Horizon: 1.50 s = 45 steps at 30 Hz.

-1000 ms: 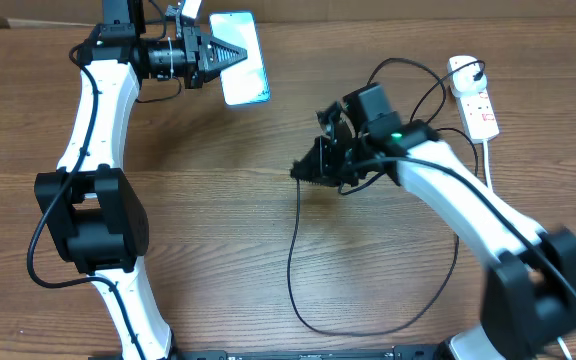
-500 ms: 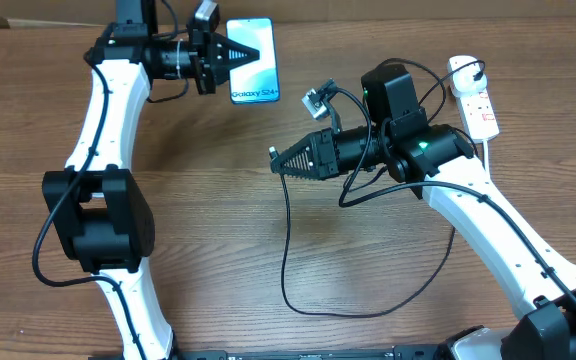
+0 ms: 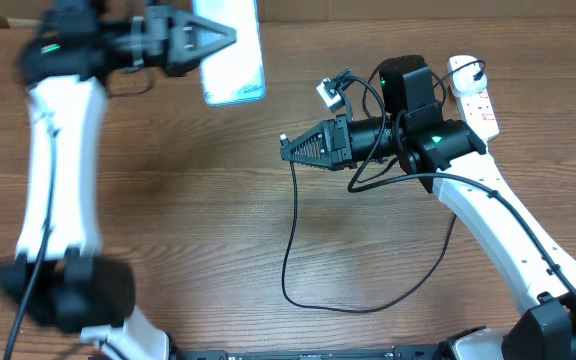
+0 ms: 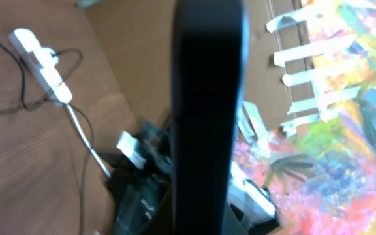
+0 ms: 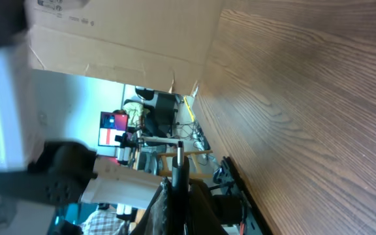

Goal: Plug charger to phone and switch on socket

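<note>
My left gripper [image 3: 226,38] is shut on the phone [image 3: 232,56], which hangs above the table's far side, blurred by motion. In the left wrist view the phone [image 4: 207,98] shows edge-on as a dark upright bar between the jaws. My right gripper [image 3: 289,149] is shut on the charger's connector tip [image 3: 284,139], pointing left toward the phone. The connector [image 5: 179,164] sticks out past the shut fingers, with the phone [image 5: 2,111] blurred at the left. The black cable [image 3: 298,260] loops over the table to the white socket [image 3: 475,98] at the far right.
The socket's thick white cord [image 3: 490,160] runs down along the right edge. A cardboard wall [image 5: 129,29] stands behind the table. The cable's loop [image 3: 368,308] lies near the front edge. The right arm [image 3: 498,230] crosses the right side.
The left arm has swung fast and the phone has shifted left and turned. The right gripper has moved up with the connector.
</note>
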Tool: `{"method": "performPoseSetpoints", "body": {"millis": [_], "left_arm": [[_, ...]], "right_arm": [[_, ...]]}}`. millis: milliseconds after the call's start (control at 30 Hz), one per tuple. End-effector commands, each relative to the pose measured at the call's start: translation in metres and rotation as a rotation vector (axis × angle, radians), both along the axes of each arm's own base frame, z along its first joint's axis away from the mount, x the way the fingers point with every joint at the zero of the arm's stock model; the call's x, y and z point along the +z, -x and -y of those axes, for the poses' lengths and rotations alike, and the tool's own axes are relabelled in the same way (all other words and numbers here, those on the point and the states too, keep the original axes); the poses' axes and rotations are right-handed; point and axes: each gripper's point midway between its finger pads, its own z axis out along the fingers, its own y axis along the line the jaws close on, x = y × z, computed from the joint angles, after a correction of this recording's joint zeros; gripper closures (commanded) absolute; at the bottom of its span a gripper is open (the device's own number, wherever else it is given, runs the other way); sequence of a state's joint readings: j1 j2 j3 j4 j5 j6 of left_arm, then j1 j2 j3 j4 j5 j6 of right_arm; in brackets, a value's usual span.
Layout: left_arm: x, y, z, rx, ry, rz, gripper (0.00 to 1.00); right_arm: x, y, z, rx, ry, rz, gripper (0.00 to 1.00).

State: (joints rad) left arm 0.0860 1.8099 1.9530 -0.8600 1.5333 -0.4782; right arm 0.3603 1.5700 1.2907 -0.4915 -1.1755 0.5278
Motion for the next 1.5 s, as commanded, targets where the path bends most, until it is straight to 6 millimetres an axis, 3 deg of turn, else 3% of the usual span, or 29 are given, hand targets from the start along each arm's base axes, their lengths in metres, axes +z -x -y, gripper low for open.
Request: {"method": "performPoseSetpoints", "body": {"millis": [0,67,100,167,233,400,667,800,933,1133,1467], "left_arm": [[0.021,0.043,-0.006,0.036,-0.05,0.171,0.96],[-0.016,0.051,-0.01,0.106,-0.231,0.084,0.96],[-0.033,0.065,-0.01,0.081,-0.315,0.085,0.95],[-0.027,0.077,-0.004,0.031,-0.275,0.145,0.96],[-0.016,0.074,-0.001,0.024,-0.217,0.207,0.96],[-0.031,0.03,-0.006,0.104,-0.256,0.087,0.96],[-0.047,-0.005,0.029,-0.037,-0.078,-0.028,0.95],[-0.048,-0.025,0.042,-0.047,-0.062,-0.04,0.96],[-0.052,-0.047,0.043,0.052,-0.106,-0.141,0.96],[-0.039,-0.053,0.044,0.064,-0.059,-0.257,0.96],[-0.036,-0.047,0.045,0.027,-0.033,-0.322,0.96]], "right_arm": [[0.012,0.007,0.0,0.042,-0.041,-0.008,0.96],[0.014,0.011,0.0,0.062,-0.056,-0.012,0.96],[0.015,0.013,0.0,0.074,-0.062,-0.016,0.96],[0.015,0.015,0.0,0.079,-0.064,-0.022,0.96],[0.015,0.015,0.0,0.079,-0.064,-0.024,0.96],[0.021,0.023,0.0,0.125,-0.101,-0.032,0.96],[0.023,0.025,0.0,0.134,-0.108,-0.045,0.96],[0.02,0.012,-0.002,0.062,-0.07,-0.084,0.96],[0.033,0.002,-0.005,0.041,-0.101,-0.057,0.96],[0.031,-0.023,-0.006,-0.095,-0.063,-0.061,0.96],[0.063,-0.014,-0.01,-0.013,-0.164,-0.095,0.96]]}}
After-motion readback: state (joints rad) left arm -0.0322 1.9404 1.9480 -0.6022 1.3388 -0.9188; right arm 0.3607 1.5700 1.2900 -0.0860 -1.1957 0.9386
